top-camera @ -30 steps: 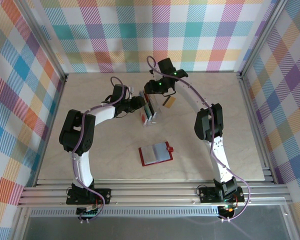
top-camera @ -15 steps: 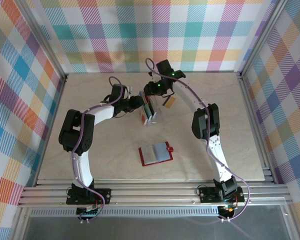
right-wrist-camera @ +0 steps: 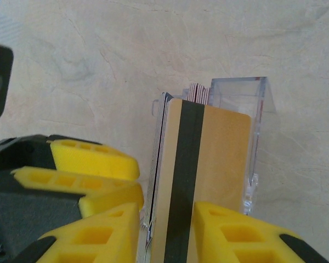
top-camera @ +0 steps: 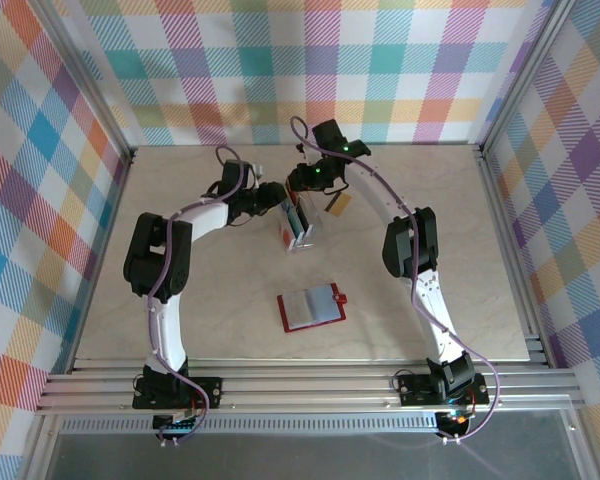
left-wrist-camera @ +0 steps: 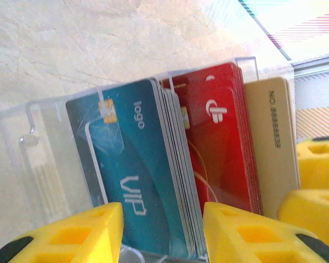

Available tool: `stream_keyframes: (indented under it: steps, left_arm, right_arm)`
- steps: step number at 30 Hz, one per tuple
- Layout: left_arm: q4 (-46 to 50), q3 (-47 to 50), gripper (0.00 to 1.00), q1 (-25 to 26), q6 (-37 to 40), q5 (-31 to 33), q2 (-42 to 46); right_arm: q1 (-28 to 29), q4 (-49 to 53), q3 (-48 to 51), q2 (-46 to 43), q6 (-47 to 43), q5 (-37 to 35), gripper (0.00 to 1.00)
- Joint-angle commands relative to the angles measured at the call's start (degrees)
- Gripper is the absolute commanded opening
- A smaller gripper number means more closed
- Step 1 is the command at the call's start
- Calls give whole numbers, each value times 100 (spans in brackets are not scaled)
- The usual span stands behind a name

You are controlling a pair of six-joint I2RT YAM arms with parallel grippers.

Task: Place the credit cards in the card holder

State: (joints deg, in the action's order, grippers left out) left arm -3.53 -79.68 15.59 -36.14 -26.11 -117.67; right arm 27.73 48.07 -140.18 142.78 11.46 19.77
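Toward the far middle of the pale marbled counter, the thin rectangular plastic credit cards are stood on edge in a clear plastic slotted rack. Seen from the left wrist, the row is led by a teal card marked VIP. It is followed by a tight bundle of white-edged cards, several red cards and, last, a pale gold card printed with a number. From the right wrist, a dark stripe is shown running down the gold card's face, with an empty clear slot of the rack just beyond it. A further gold card is laid flat on the counter just to the right of the rack.

The small red folding card holder is laid open, grey pockets up and snap tab to the right. It is well apart from the rack and nearer the arm bases.

The right gripper is placed at the gold card, its yellow jaws set narrowly apart on either side of it; whether the card is pinched cannot be told. The left gripper is set at the teal end of the rack, its jaws spread with the teal card and the white-edged bundle between them; whether anything is pressed cannot be told. Both grippers are close together at the rack. The counter is enclosed by many-coloured checked walls.
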Motion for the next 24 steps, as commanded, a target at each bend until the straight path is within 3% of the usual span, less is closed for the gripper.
stream_keyframes:
  steps: [1, 11, 24]
  left_arm:
    - [165, -233, 43, -41, -41, -105, -122]
    - [124, -371, 43, -48, -15, -196, -237]
    - [180, -733, 43, -13, -7, -351, -520]
  right_arm:
    - [49, 37, 65, -177, 4, 378, 30]
    - [15, 10, 70, -246, 93, 541, 29]
    - [-39, 17, 73, -259, 150, 520, 21]
